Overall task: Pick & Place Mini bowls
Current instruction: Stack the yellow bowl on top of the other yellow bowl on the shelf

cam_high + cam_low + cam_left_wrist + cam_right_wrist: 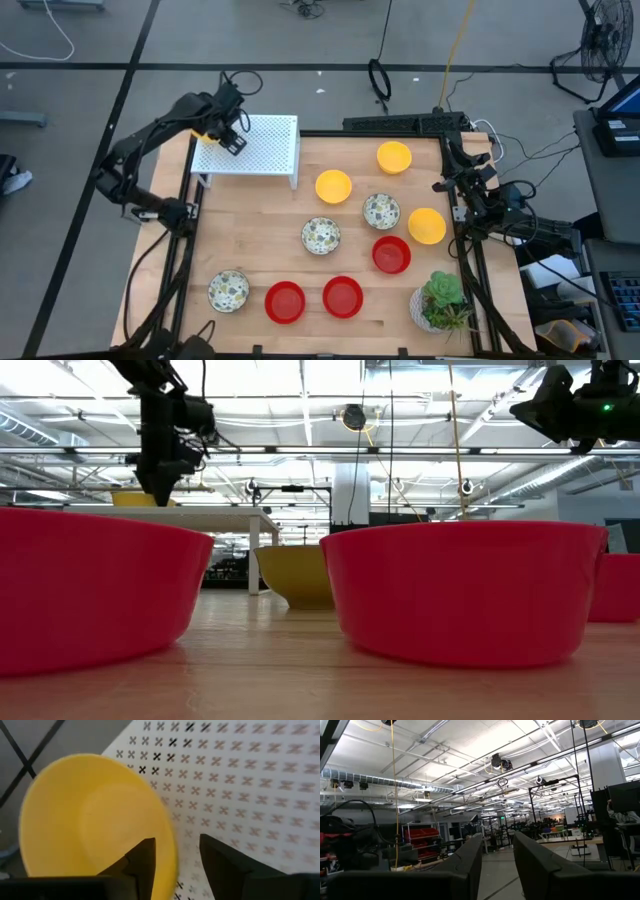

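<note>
A yellow mini bowl (90,815) sits on the left end of a white perforated shelf (262,143) at the table's far left; it also shows in the high view (205,133) and the low view (132,498). My left gripper (177,852) is open, pointing down over the bowl's rim, one finger over its inside and one outside. Three yellow bowls (333,186), three white speckled bowls (321,236) and three red bowls (343,297) rest on the wooden table. My right gripper (497,845) is open and empty at the table's right edge. My left gripper stands astride the yellow bowl's rim (172,847), coming from above. The white shelf shows through the gap between the rim and the outer finger (225,865). I cannot tell whether the inner finger (142,865) touches the bowl.
A green potted plant (442,303) stands at the near right corner. The shelf stands on legs above the table top. Bare wood lies between the shelf and the near left speckled bowl (228,291). My right arm (475,190) is by the right frame rail.
</note>
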Controlling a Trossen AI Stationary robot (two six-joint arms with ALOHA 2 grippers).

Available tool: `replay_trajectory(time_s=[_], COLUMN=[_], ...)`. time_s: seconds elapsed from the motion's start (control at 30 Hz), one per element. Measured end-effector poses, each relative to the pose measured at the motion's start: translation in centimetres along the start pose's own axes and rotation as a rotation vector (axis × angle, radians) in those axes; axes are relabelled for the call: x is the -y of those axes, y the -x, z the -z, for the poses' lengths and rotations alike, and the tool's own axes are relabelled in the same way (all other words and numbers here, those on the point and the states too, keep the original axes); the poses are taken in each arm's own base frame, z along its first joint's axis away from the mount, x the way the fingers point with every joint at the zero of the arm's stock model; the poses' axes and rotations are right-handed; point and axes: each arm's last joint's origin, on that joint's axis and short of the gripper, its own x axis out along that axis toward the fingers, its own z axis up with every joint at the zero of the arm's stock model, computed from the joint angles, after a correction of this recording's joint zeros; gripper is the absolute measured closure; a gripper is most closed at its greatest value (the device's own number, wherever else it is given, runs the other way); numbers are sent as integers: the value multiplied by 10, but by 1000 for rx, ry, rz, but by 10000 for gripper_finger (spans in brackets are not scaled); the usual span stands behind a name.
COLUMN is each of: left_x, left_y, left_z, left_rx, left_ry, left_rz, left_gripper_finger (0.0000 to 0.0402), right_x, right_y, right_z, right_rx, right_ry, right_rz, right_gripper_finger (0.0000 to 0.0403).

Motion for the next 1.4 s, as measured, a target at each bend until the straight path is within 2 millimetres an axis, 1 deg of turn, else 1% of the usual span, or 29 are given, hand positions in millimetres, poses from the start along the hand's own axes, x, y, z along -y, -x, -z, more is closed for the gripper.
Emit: replay_trajectory(time_s=[0.27,0.37,0.5,0.63,0.7,0.77,0.97,1.07,1.2,1.3,1.4], left_x=[6,11,23,45,60,80,149,186,230,258,279], left_y=[38,52,69,84,91,96,94,84,70,52,33], left_z=[15,19,19,9,4,-3,-11,-13,-14,-14,-13], left_rx=[161,239,374,533,610,674,751,756,782,772,747], left_ry=[-6,4,16,-48,-117,-201,-470,-581,-707,-758,-772], left_rz=[11,48,206,420,501,552,631,658,662,607,536], left_gripper_finger=[254,258,261,257,257,259,267,268,268,268,268], right_x=[0,0,0,0,0,0,0,0,0,0,0], right_y=[0,0,0,0,0,0,0,0,0,0,0], right_z=[0,0,0,0,0,0,0,0,0,0,0], right_rx=[0,0,0,0,0,0,0,-1,0,0,0], right_ry=[0,0,0,0,0,0,0,0,0,0,0], right_rz=[0,0,0,0,0,0,0,0,0,0,0], right_gripper_finger=[300,300,300,300,300,300,300,300,300,300,300])
